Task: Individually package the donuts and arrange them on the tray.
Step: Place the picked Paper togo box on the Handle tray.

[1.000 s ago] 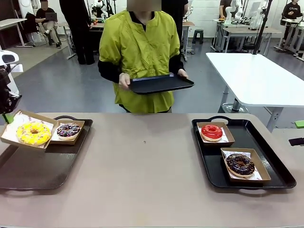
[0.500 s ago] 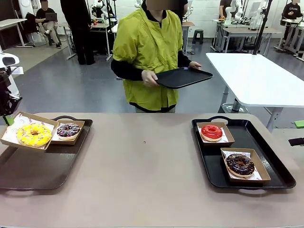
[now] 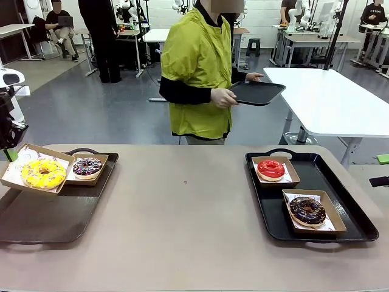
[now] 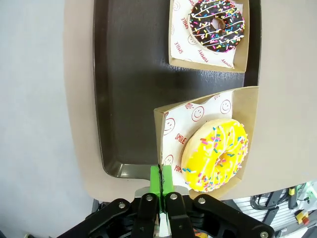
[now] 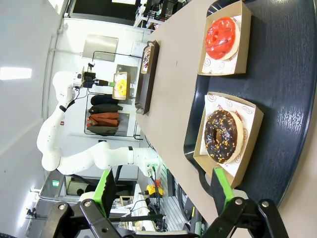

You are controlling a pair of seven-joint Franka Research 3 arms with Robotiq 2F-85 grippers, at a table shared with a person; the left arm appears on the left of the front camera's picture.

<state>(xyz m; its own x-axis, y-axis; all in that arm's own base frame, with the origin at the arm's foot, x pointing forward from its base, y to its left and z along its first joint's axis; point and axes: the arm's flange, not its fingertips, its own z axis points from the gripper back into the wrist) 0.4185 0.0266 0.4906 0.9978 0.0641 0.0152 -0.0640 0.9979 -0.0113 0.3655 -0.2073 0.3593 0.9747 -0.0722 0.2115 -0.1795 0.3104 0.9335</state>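
Showing, front view: yellow-iced donut boxed over the left tray's far-left corner, sprinkled donut beside; left wrist: left gripper clamped on the yellow donut's box corner; right wrist: right gripper spread apart over chocolate donut, red donut beyond.

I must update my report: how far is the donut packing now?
All four donuts sit in boxes. The red donut and chocolate donut rest on the right tray. The left gripper pinches the yellow donut's box, overhanging the left tray; setting it down remains.
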